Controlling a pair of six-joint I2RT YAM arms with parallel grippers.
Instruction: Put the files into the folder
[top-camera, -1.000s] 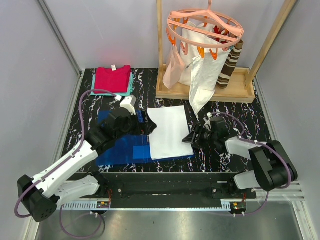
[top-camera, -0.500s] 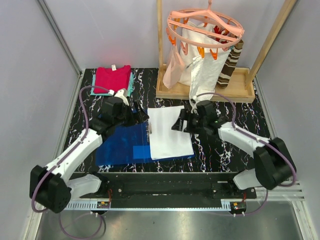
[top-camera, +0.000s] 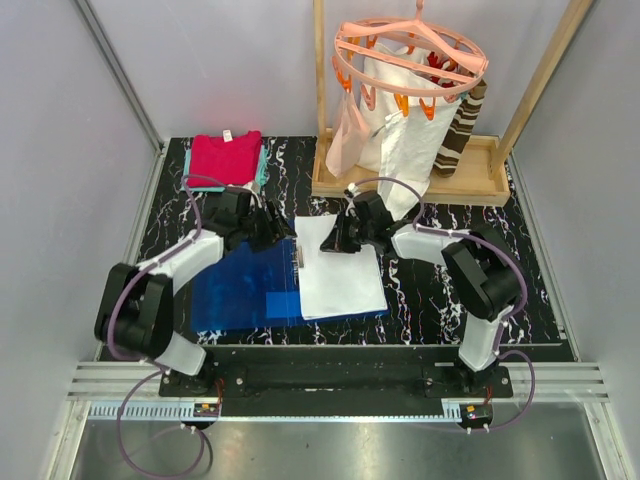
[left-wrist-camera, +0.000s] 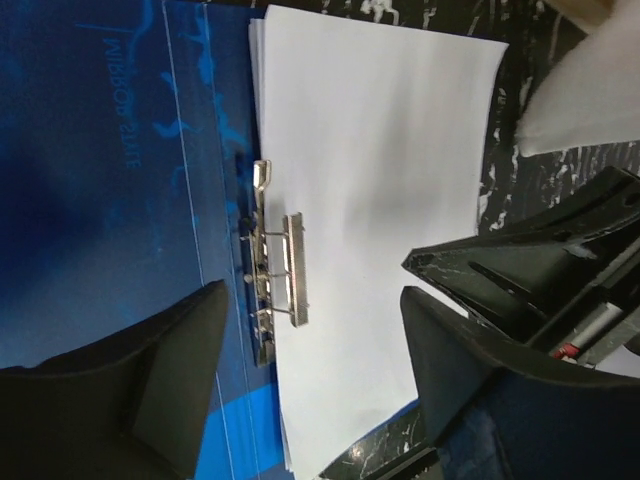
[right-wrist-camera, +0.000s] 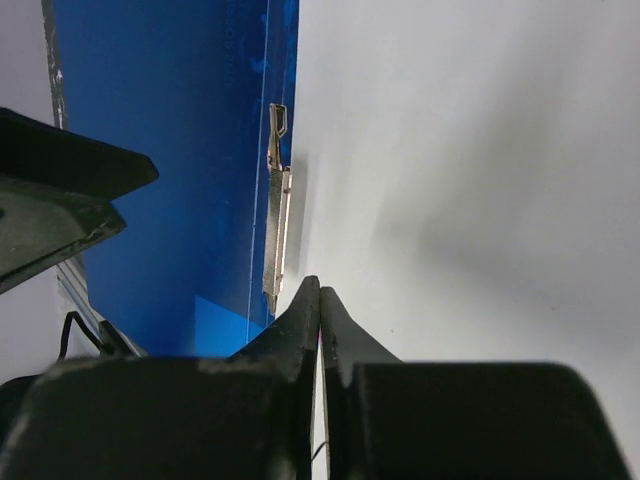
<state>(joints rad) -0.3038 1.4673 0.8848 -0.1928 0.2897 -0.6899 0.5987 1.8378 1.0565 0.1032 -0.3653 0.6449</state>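
Files (top-camera: 345, 270) lay on folder (top-camera: 235, 290), edge at clip (left-wrist-camera: 293, 270). Left gripper (left-wrist-camera: 312, 290) spread over clip; right gripper (right-wrist-camera: 320, 288) pressed together. Next probably needed: clip raised, sheets tucked.

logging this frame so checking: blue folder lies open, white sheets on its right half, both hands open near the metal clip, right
Only the left hand is open, fingers wide apart. The right hand is shut, fingers pressed together, as the right wrist view shows. The folder lies open, files on its right half, both hands near the metal clip.

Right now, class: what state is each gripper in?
Left gripper: open, holding nothing.
Right gripper: shut over the files, nothing visibly held.
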